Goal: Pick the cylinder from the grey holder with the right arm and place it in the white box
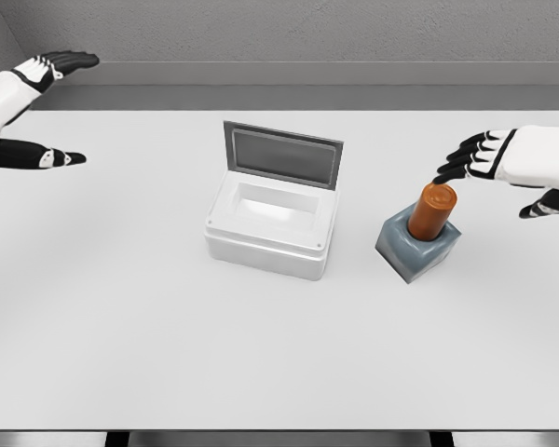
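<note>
I see the orange cylinder (432, 211) standing upright in the grey holder (417, 248), lower part sunk into the block, top cap exposed. Holder sits on the white table (279, 354), right of centre, rotated so a corner faces me. Right hand (508, 163) comes in from the right edge, fingers spread and holding nothing; the dark fingertips (444, 177) are right at the cylinder's top edge, and I can't tell whether they touch it or sit just above. Thumb hangs apart, lower right of the palm. White box (272, 223) is left of the holder, near but with a clear strip of table between them. Its grey lid (282, 154) is up, hinged at the far side, interior visible with nothing in it. Left hand (28, 112) is at the far left edge, well apart from box and holder, fingers extended and relaxed, nothing held.
</note>
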Motion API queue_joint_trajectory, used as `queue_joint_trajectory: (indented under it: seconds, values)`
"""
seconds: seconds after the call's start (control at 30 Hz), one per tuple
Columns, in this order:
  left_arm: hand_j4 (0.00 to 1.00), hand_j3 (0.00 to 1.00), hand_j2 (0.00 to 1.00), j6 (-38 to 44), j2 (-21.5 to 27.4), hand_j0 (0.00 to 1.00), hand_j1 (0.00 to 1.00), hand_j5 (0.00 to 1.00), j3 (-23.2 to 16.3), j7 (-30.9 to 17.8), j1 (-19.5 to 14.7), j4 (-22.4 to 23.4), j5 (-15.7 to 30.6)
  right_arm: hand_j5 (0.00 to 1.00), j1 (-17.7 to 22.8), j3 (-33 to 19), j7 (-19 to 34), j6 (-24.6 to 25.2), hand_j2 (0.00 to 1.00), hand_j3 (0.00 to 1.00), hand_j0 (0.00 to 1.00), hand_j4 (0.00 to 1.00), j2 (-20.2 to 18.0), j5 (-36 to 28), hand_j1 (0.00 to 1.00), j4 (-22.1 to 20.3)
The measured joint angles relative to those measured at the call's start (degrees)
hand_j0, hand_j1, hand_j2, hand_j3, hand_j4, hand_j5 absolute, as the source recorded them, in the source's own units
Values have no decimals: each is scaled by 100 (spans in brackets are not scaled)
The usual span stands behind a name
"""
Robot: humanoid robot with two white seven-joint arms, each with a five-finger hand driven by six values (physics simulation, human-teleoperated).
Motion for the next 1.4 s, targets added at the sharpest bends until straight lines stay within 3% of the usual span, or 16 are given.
queue_joint_trajectory:
  seconds: [0.27, 0.43, 0.57, 0.67, 0.77, 0.87, 0.97, 1.17, 1.4]
  values:
    - [100, 100, 100, 0, 1, 100, 100, 100, -23, -5, 158, 36, -52, 97, -61, -226, 24, -1, 97, 97, 97, 97, 174, -272, 97, 8]
    - [100, 100, 100, 1, -18, 100, 100, 100, -12, -6, 176, 48, -26, 98, -334, -369, 25, 2, 98, 98, 98, 98, 217, -335, 98, 6]
    - [100, 100, 100, 1, -87, 100, 100, 100, -25, -2, 211, 104, 11, 98, -1055, 103, 24, 7, 98, 98, 98, 98, 272, -169, 98, 41]
    - [100, 100, 100, 2, -173, 100, 100, 100, -298, -15, 114, 327, 637, 98, -1063, 498, 25, 1, 98, 98, 98, 98, 463, 163, 98, 226]
    - [100, 100, 100, 91, -265, 100, 100, 100, -691, -44, -105, 459, 1794, 98, -1178, 734, 25, 0, 98, 98, 98, 98, 602, 543, 98, 347]
    - [100, 100, 100, 864, -480, 100, 100, 100, -967, -59, -316, 521, 2960, 98, -1362, 981, 25, 1, 98, 98, 98, 98, 799, 935, 98, 418]
    - [100, 100, 100, 1701, -727, 100, 100, 100, -1071, -59, -422, 574, 3699, 98, -1362, 1166, 25, 0, 98, 98, 98, 98, 945, 1263, 98, 450]
    - [100, 100, 100, 2243, -1059, 100, 100, 100, -1128, -37, -510, 796, 4073, 98, -1362, 1420, 25, 1, 98, 98, 98, 98, 1063, 1712, 98, 450]
    - [100, 100, 100, 2999, -1496, 100, 100, 100, -1143, -32, -826, 1103, 4148, 98, -1362, 1703, 25, 2, 98, 98, 98, 98, 1319, 2042, 98, 422]
